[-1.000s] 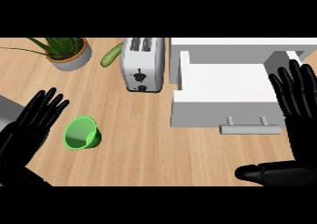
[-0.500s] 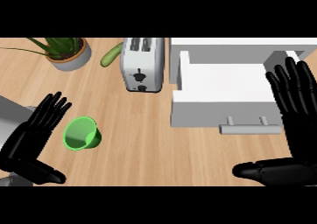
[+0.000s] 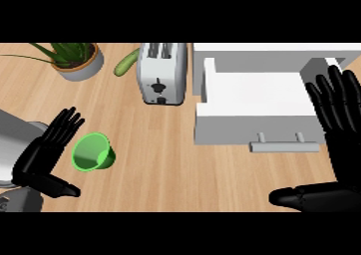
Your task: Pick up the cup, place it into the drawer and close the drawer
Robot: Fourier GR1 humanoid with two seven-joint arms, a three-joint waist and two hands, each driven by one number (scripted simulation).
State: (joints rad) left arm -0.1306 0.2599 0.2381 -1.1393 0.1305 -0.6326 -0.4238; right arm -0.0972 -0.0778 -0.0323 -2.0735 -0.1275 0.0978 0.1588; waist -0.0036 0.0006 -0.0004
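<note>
Our left hand (image 3: 45, 154) has come in closer to the green cup (image 3: 93, 152) than it was a moment ago, and now it sits just to the left of the cup. Our fingers there are straight and spread out, with the thumb sticking out low down, and they hold nothing. We cannot tell if the fingers touch the cup's rim or only come very near it. The cup stands upright on the wooden counter (image 3: 161, 169), so we can look into its mouth. Our right hand (image 3: 344, 119) has stayed at the right edge, fingers up and straight, thumb low down, holding nothing. It shows in front of the white drawer (image 3: 250, 107), which is pulled open, with its grey handle (image 3: 283, 145) facing us. Behind the cup, farther up the counter, stands a silver toaster (image 3: 163, 72). A green cucumber (image 3: 126, 62) lies just to the left of the toaster, and a plant in a grey pot (image 3: 77, 59) stands in the far left corner.
</note>
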